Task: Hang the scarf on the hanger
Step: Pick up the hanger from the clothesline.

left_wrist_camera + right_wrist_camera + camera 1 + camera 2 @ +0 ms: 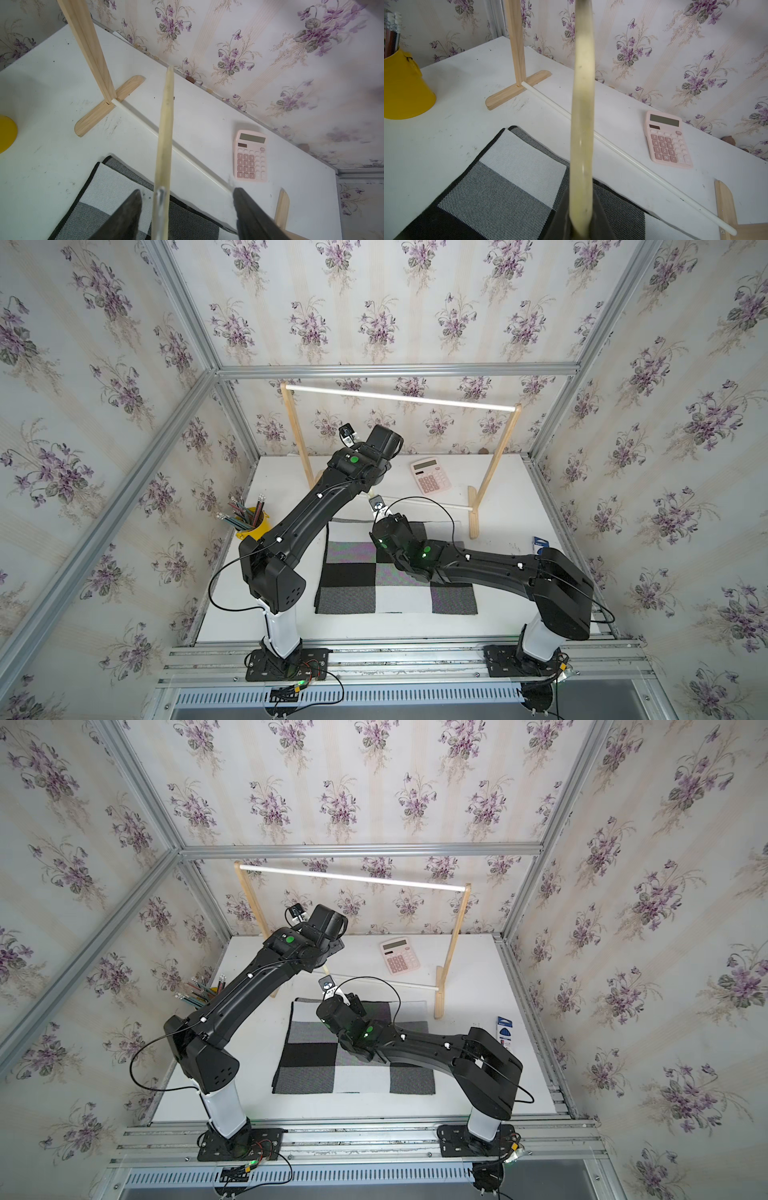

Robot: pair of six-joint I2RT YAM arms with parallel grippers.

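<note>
We see our dark fingers (560,216) pinching the cream hanger (582,116), which rises over the checkered scarf (500,187) lying flat on the white worktop (446,128); a pink calculator (667,139) sits beyond the white rod (623,153).

The scarf (361,580) has black, white and grey checks; the hanger (582,104) is cream, the calculator (431,476) pink.

Knitted cloth scarf (353,572), smooth hanger (582,104), wooden rack (296,427)
</note>
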